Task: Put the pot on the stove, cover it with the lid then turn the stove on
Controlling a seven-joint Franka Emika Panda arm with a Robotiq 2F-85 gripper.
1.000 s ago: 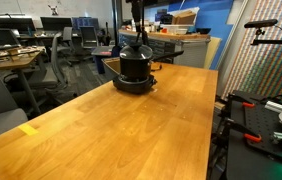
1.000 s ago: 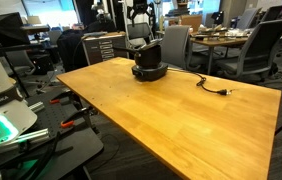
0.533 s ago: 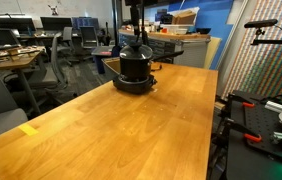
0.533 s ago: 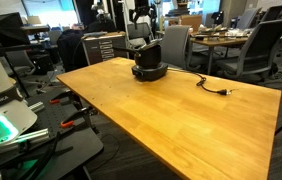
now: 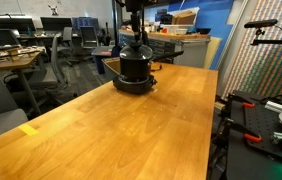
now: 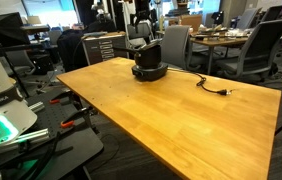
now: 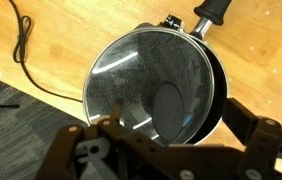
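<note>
The fingers (image 7: 264, 138) are seen spread wide apart in the wrist view, with nothing held between them. Directly below them lies the lid (image 7: 151, 85), askew on the pot (image 5: 134, 68), which is itself set on the stove (image 6: 149, 73) at the far part of the table (image 5: 131, 135). The pot's handle (image 7: 213, 12) is seen pointing away beyond the fingers. A power cord (image 6: 217, 89) is trailed across the table off to one side of them.

The placing is judged done; finishing the covering and the switching on appear to be left.

The lid is glass and is expected to be stiff, smooth, slippery and easily cracked; it would be best taken by its centre knob, seen as a dark oval on the glass. The pot is judged rigid and fairly heavy, best gripped along the handle. The stove is probably light enough to slide if pushed, so its control should be turned gently. That control is seen in the wrist view, beside the pot's handle.
</note>
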